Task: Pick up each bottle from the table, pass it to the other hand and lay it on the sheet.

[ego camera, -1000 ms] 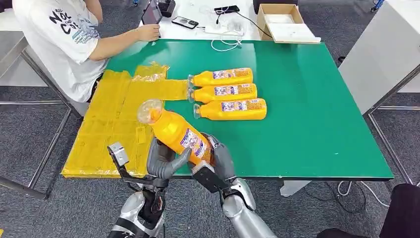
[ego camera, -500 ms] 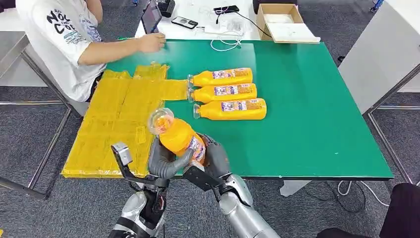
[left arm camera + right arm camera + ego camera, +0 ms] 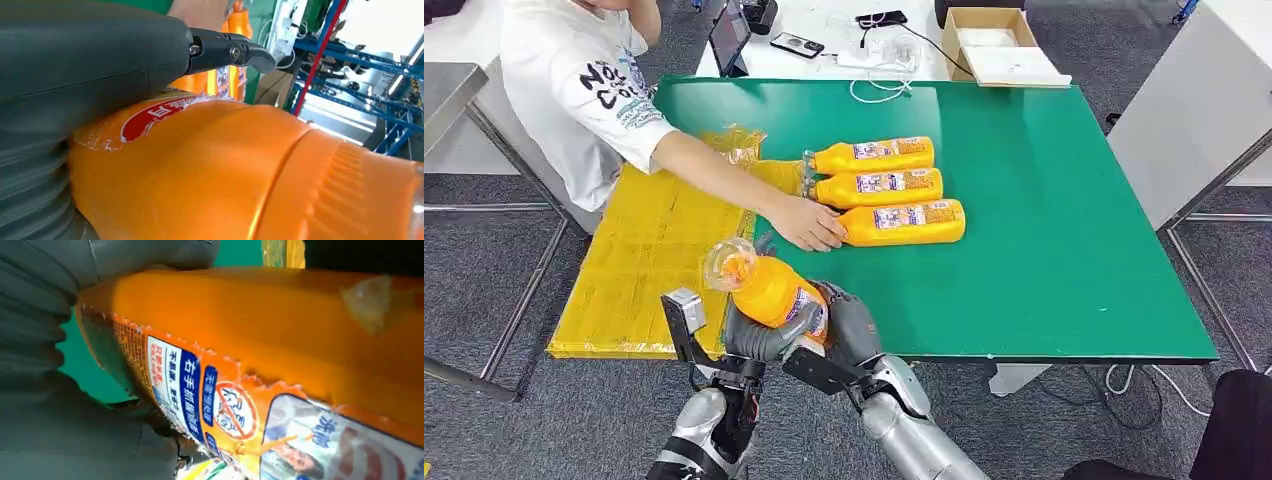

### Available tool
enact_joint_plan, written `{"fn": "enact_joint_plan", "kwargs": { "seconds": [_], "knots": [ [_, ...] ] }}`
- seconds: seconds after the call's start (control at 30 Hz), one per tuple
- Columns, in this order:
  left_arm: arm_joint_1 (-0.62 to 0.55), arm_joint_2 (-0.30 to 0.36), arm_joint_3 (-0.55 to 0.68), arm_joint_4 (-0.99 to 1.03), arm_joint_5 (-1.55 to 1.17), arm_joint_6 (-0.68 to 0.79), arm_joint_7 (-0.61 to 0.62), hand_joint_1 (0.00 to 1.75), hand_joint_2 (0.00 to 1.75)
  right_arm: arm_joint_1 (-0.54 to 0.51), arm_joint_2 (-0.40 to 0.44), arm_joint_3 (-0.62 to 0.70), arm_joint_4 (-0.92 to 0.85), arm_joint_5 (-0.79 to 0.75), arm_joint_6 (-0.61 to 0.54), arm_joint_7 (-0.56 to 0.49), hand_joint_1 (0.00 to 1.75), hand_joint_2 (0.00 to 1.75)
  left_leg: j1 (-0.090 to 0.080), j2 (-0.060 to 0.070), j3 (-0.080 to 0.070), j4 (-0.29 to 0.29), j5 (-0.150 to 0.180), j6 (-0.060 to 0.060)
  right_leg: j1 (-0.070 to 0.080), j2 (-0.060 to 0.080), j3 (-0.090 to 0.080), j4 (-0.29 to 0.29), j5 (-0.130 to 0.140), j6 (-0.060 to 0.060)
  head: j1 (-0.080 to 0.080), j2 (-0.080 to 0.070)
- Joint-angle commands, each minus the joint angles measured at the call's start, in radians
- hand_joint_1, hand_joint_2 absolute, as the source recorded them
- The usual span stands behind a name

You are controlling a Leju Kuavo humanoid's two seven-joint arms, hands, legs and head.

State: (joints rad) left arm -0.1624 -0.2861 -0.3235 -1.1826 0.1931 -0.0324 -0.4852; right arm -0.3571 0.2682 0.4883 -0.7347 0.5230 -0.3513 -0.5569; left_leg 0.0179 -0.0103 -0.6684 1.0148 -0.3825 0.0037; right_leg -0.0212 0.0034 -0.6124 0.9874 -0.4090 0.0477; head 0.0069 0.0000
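An orange bottle [image 3: 774,290] with a clear cap hangs over the table's near edge, cap pointing toward the yellow sheet [image 3: 644,260]. My left hand [image 3: 759,338] grips it from below, thumb wrapped over the body [image 3: 225,175]. My right hand [image 3: 852,322] holds its base end; the label [image 3: 200,400] lies against that hand's palm [image 3: 45,405]. Three more orange bottles lie side by side on the green table [image 3: 1044,220]: far [image 3: 874,155], middle [image 3: 882,186] and near [image 3: 909,222]. A person's hand [image 3: 809,225] rests on the near bottle's cap end.
The person in a white shirt [image 3: 574,90] leans in from the far left, forearm stretched over the sheet. A cardboard box [image 3: 994,45], cables, a phone and a tablet lie at the table's far end. A white cabinet [image 3: 1194,110] stands to the right.
The held bottle has come lower and a little leftward, with my left hand closing round it. The person's arm has reached across the sheet to the near lying bottle.
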Motion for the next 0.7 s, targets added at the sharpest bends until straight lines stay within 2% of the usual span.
{"fn": "enact_joint_plan", "kwargs": {
  "seconds": [0.03, 0.07, 0.13, 0.17, 0.27, 0.3, 0.33, 0.4, 0.6, 0.63, 0.67, 0.7],
  "knots": [
    [-0.065, -0.014, -0.032, 0.109, 0.037, -0.059, 0.007, 0.0, 1.75, -0.026, -0.005, 0.125, 0.073, 0.004, 0.066, -0.004, 1.75, 1.75, 0.001, 0.0, 0.003, 0.0, -0.001, 0.0, 0.001, -0.001, 0.003, -0.001, -0.001, -0.001, 0.0, 0.0],
    [-0.065, -0.014, -0.032, 0.109, 0.037, -0.059, 0.007, 0.0, 1.75, -0.026, -0.005, 0.125, 0.073, 0.004, 0.066, -0.004, 1.75, 1.75, 0.0, 0.0, 0.006, 0.0, -0.002, 0.001, 0.001, -0.001, 0.006, -0.001, -0.002, -0.002, 0.0, 0.0],
    [-0.065, -0.014, -0.032, 0.109, 0.037, -0.059, 0.007, 0.0, 1.75, -0.026, -0.005, 0.125, 0.073, 0.004, 0.066, -0.004, 1.75, 1.75, 0.0, -0.001, 0.002, 0.0, 0.0, 0.0, 0.0, -0.001, 0.002, 0.0, -0.001, -0.001, 0.0, 0.0],
    [-0.065, -0.014, -0.032, 0.109, 0.037, -0.059, 0.007, 0.0, 1.75, -0.026, -0.005, 0.125, 0.073, 0.004, 0.066, -0.004, 1.75, 1.75, 0.0, -0.001, 0.006, 0.0, -0.002, 0.001, 0.001, -0.002, 0.006, 0.0, -0.003, -0.003, 0.0, 0.0],
    [-0.065, -0.014, -0.032, 0.109, 0.037, -0.059, 0.007, 0.0, 1.75, -0.026, -0.005, 0.125, 0.073, 0.004, 0.066, -0.004, 1.75, 1.75, 0.0, 0.0, 0.002, 0.0, -0.001, 0.0, 0.0, -0.001, 0.003, 0.0, -0.001, -0.001, 0.0, 0.0],
    [-0.065, -0.014, -0.032, 0.109, 0.037, -0.059, 0.007, 0.0, 1.75, -0.026, -0.005, 0.125, 0.073, 0.004, 0.066, -0.004, 1.75, 1.75, 0.0, 0.0, 0.006, 0.0, -0.003, 0.001, 0.001, -0.002, 0.007, 0.0, -0.003, -0.003, 0.0, 0.0],
    [-0.066, -0.014, -0.032, 0.107, 0.037, -0.058, 0.007, 0.31, 1.75, -0.025, -0.005, 0.126, 0.075, 0.003, 0.067, -0.004, 1.75, 1.75, 0.0, -0.001, 0.004, 0.0, -0.001, 0.0, 0.001, -0.002, 0.004, 0.0, -0.002, -0.002, 0.0, 0.0],
    [-0.061, -0.016, -0.028, 0.094, 0.047, -0.066, 0.001, 1.75, 1.75, -0.029, -0.005, 0.131, 0.082, 0.0, 0.077, -0.009, 1.75, 1.75, 0.0, 0.0, 0.005, 0.0, -0.002, 0.001, 0.001, -0.001, 0.006, 0.0, -0.003, -0.002, 0.0, 0.0],
    [-0.05, -0.019, -0.015, 0.07, 0.108, -0.113, 0.01, 1.75, 1.75, -0.034, -0.007, 0.132, 0.099, -0.005, 0.088, -0.002, 1.75, 1.75, 0.0, -0.001, 0.004, 0.0, -0.001, 0.0, 0.001, -0.002, 0.004, 0.0, -0.002, -0.002, 0.0, 0.0],
    [-0.048, -0.019, -0.014, 0.07, 0.122, -0.127, 0.019, 1.75, 1.75, -0.035, -0.007, 0.129, 0.103, -0.005, 0.081, 0.001, 1.75, 1.75, 0.001, 0.0, 0.007, 0.001, -0.003, 0.001, 0.001, -0.002, 0.008, 0.0, -0.003, -0.003, 0.0, 0.0],
    [-0.047, -0.02, -0.013, 0.069, 0.13, -0.133, 0.023, 1.75, 1.75, -0.035, -0.007, 0.126, 0.105, -0.007, 0.076, 0.002, 1.54, 1.75, 0.001, 0.0, 0.006, 0.001, -0.003, 0.001, 0.001, -0.001, 0.006, 0.0, -0.003, -0.003, 0.0, 0.0],
    [-0.046, -0.019, -0.013, 0.068, 0.133, -0.134, 0.024, 1.75, 1.75, -0.035, -0.005, 0.12, 0.107, -0.008, 0.065, 0.005, 1.06, 1.75, 0.0, -0.001, 0.003, 0.0, -0.001, 0.0, 0.001, -0.002, 0.004, 0.0, -0.002, -0.002, 0.0, 0.0]
  ]
}}
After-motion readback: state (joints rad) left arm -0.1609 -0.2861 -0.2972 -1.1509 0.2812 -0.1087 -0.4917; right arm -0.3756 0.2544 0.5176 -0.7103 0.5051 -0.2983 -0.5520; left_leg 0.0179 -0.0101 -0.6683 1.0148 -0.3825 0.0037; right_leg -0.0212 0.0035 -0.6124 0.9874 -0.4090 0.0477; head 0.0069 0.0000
